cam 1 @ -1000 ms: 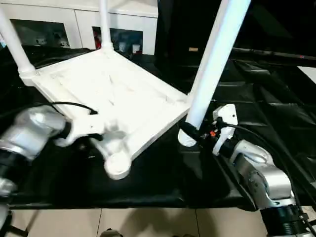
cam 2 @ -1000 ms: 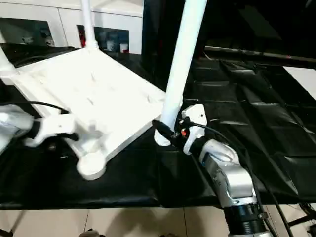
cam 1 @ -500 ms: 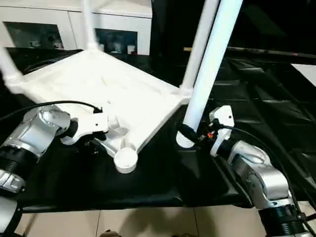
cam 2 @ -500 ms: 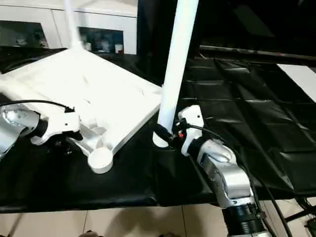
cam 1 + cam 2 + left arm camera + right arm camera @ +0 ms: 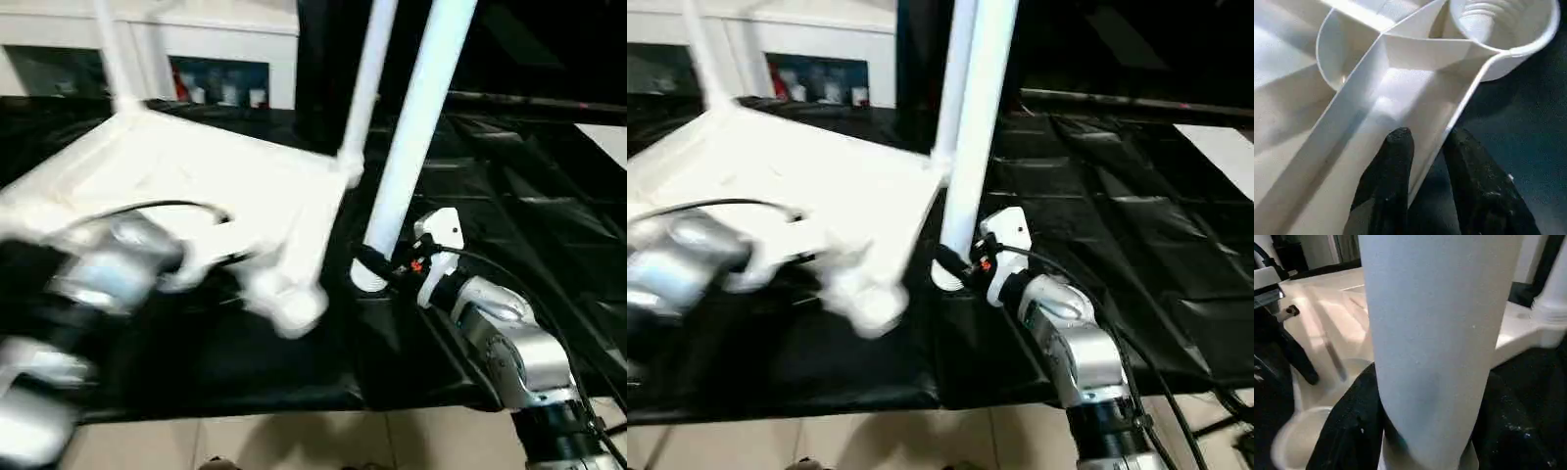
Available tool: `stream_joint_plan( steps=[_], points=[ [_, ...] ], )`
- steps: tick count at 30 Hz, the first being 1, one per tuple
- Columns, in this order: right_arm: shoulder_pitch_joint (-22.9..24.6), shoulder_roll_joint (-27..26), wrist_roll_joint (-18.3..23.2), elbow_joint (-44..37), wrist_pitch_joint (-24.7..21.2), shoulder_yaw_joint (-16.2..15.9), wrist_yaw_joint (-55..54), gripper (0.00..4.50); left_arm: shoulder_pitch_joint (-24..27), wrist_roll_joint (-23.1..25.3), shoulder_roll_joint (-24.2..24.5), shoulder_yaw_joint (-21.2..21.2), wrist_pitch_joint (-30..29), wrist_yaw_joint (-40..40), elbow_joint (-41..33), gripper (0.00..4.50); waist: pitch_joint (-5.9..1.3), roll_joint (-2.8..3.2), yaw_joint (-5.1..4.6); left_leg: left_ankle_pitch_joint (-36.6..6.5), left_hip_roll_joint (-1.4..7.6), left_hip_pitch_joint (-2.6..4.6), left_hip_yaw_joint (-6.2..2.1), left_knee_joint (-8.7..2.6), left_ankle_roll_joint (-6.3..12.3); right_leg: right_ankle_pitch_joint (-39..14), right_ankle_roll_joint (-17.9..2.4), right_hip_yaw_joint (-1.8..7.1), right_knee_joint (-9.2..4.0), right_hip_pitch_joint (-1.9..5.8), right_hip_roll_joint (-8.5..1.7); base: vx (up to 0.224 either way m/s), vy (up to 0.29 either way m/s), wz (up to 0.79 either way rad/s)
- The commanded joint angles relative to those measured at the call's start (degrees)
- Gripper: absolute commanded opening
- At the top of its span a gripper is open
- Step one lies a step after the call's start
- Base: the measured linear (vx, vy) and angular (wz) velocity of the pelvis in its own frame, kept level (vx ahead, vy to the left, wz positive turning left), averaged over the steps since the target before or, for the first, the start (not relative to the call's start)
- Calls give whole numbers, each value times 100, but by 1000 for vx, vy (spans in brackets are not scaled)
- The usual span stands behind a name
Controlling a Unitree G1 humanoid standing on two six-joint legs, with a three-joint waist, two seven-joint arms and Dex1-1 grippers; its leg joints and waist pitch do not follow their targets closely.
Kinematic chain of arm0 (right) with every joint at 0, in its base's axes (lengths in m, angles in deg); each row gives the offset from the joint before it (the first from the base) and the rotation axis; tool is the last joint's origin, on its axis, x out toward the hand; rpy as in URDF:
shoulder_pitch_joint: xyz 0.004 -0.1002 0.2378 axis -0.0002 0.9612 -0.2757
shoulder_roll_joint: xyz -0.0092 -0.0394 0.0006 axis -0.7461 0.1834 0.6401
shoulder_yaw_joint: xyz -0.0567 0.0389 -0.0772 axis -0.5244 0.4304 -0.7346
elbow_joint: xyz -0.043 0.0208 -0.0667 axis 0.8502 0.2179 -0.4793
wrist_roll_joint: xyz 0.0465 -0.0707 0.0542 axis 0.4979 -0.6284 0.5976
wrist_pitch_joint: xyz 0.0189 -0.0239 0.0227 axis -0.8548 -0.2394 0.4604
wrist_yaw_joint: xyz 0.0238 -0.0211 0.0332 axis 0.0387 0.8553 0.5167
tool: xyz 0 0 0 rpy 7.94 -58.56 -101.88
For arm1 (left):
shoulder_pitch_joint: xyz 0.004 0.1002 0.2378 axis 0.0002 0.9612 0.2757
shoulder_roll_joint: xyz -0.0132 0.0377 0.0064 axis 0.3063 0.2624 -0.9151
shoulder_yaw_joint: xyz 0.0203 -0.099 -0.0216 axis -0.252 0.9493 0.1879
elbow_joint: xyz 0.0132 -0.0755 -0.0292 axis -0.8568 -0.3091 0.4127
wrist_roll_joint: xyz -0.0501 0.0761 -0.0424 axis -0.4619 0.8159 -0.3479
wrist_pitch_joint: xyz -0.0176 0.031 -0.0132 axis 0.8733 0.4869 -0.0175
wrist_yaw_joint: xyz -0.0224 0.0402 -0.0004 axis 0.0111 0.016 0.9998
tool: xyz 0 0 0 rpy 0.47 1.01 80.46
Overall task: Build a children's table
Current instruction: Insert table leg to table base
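Observation:
The white table top point(image 5: 186, 186) lies ribbed side up and tilted on the black cloth. Two white legs stand in its far corners, one on the left point(image 5: 113, 59) and one on the right point(image 5: 364, 88). Its near corner socket point(image 5: 294, 311) has no leg in it. My left gripper point(image 5: 1427, 139) is shut on the rim wall just beside that socket point(image 5: 1503, 24), one finger inside the rim point(image 5: 1396, 161) and one outside. My right gripper point(image 5: 377, 266) is shut on the lower end of a loose white leg point(image 5: 416, 137), held upright just to the right of the empty socket.
Black cloth point(image 5: 509, 176) covers the work table, which runs far to the right. White cabinets point(image 5: 225, 49) stand behind it. The table's front edge drops to a tiled floor point(image 5: 294, 441) close to my arms.
My left arm has swung the table top round, carrying the empty corner socket right toward the held leg. The far right leg has shifted a little left. My right gripper has barely moved.

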Motion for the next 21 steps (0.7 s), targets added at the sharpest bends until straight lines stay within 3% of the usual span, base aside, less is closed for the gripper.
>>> stream_joint_plan(
  steps=[1,2,8,10,13,16,18,19,21],
  points=[
    [-81,33,66,72,-55,212,-60,193,165,65,-163,51,-374,426,138,94,-374,69,35,-1956,48,13,-13,-435,-173,-2383,-878,193,-483,279,-243,0,0,0],
    [-94,0,119,135,-108,277,-108,193,168,48,-316,101,-575,629,157,94,-382,58,44,-1828,43,-10,-17,-435,-136,-2483,-763,187,-498,287,-249,0,0,0],
    [-139,-88,215,231,-197,385,-234,193,292,29,-713,263,-848,1109,48,64,-400,47,-7,-1608,36,-39,-6,-424,-45,-2249,-776,179,-501,296,-225,0,0,0],
    [-157,-98,223,240,-216,390,-248,193,320,-17,-762,279,-790,1176,-11,58,-400,72,-3,-1642,37,-26,-5,-424,-15,-2251,-791,177,-512,281,-222,0,0,0],
    [-210,-146,371,233,-369,533,-308,193,313,124,-680,190,-736,1271,-48,46,-399,58,-10,-1701,37,-28,-12,-437,-6,-2304,-761,172,-514,282,-214,0,0,0],
    [-254,-157,518,259,-557,653,-304,193,287,-132,-796,499,-896,1334,-139,30,-400,20,-13,-1719,34,-27,-7,-427,12,-2429,-722,166,-523,277,-226,0,0,0],
    [-270,-111,433,327,-539,615,-286,193,286,-213,-848,635,-928,1424,-195,26,-408,34,-18,-1656,34,-36,-6,-424,-3,-2400,-721,165,-515,278,-227,0,0,0],
    [-286,-116,455,367,-578,618,-266,193,297,-316,-921,783,-1163,1483,-246,19,-416,-28,-19,-1536,32,-54,3,-413,14,-2291,-734,169,-485,291,-226,0,0,0],
    [-320,-115,451,416,-610,581,-227,193,337,-396,-1021,957,-1466,1621,-347,12,-434,-22,-9,-1275,49,-66,8,-406,55,-1904,-848,173,-449,289,-229,0,0,0]
  ],
)
